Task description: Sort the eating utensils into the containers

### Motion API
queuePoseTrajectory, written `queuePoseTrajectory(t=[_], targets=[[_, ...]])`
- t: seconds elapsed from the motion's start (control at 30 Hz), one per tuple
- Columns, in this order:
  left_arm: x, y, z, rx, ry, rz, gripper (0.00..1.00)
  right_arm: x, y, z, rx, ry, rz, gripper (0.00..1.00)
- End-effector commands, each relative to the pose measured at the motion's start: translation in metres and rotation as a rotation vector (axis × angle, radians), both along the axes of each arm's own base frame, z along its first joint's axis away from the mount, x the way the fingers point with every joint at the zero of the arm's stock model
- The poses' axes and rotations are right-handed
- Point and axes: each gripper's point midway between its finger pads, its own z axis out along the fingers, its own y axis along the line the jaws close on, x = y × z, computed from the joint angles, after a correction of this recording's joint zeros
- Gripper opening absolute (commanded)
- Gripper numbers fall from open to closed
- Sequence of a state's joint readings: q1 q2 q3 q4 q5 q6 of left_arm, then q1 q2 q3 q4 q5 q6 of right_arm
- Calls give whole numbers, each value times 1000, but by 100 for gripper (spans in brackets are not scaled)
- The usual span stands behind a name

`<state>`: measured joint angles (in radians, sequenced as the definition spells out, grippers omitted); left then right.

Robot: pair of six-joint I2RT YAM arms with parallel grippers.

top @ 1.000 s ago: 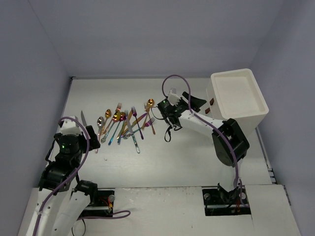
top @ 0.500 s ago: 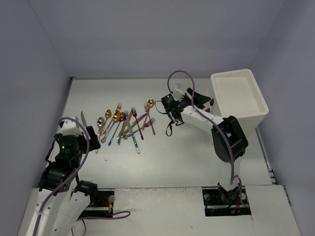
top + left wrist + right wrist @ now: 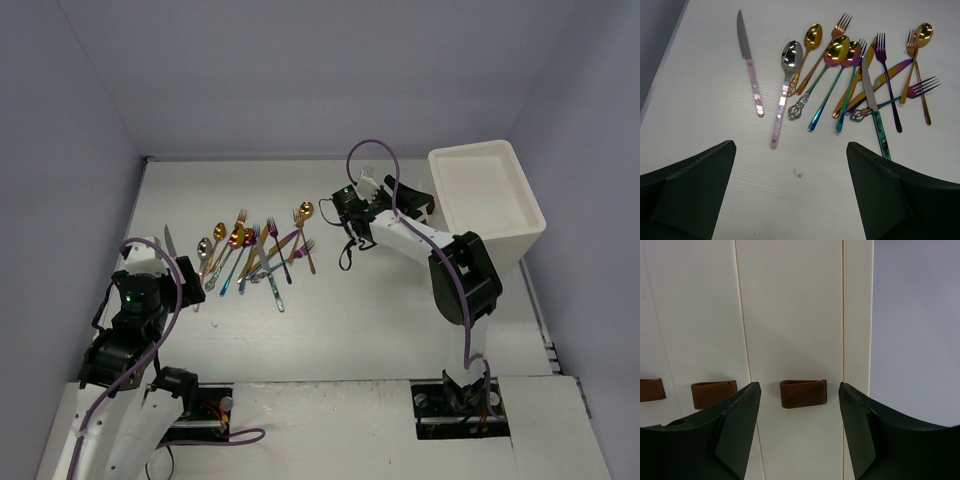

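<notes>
The eating utensils (image 3: 250, 250) lie in a loose fan on the table: gold, silver, purple and blue-green forks, spoons and knives. In the left wrist view a silver knife (image 3: 750, 62) and a silver spoon (image 3: 790, 57) lie nearest the left. My left gripper (image 3: 792, 192) hangs open over bare table just short of them, holding nothing. The containers are drawers in a white unit (image 3: 485, 200) at the right. My right gripper (image 3: 415, 200) faces their fronts, open. A brown drawer handle (image 3: 803, 393) sits between its fingers, untouched.
Two more brown handles (image 3: 714, 393) show to the left on neighbouring drawer fronts. The unit's recessed top (image 3: 490, 185) holds nothing. Grey walls close in the table on the left, back and right. A purple cable (image 3: 375, 150) arcs over the right arm.
My right gripper has moved a little right, closer to the drawer fronts, and its jaws have narrowed slightly. The left arm and the utensils have not moved.
</notes>
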<state>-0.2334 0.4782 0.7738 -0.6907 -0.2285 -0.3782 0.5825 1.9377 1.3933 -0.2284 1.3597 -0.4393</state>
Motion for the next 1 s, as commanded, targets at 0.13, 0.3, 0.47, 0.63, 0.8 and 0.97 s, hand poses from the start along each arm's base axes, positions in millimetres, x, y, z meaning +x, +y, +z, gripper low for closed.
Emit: queuePoseTrajectory(t=[0.13,0.3,0.47,0.63,0.8,0.97], targets=[[10,-2,16,-16,-50,3,91,1,-3,25,-24,-91,-56,56],[10,-2,16,-16,-49,2,91,0,-5,25,-27,-99,-65,51],[10,-2,16,-15,-49,-1,91,-2,-7,25,-32,-103,-70,46],[10,-2,16,-16,-50,-2,91,-4,-11,26,-40,-101,-81,41],[10,-2,16,-16,-50,-1,91,-4,-12,28,-41,-106,-85,34],[10,-2,16,-17,-51,-1,91,-5,-11,29,-39,-111,-84,19]])
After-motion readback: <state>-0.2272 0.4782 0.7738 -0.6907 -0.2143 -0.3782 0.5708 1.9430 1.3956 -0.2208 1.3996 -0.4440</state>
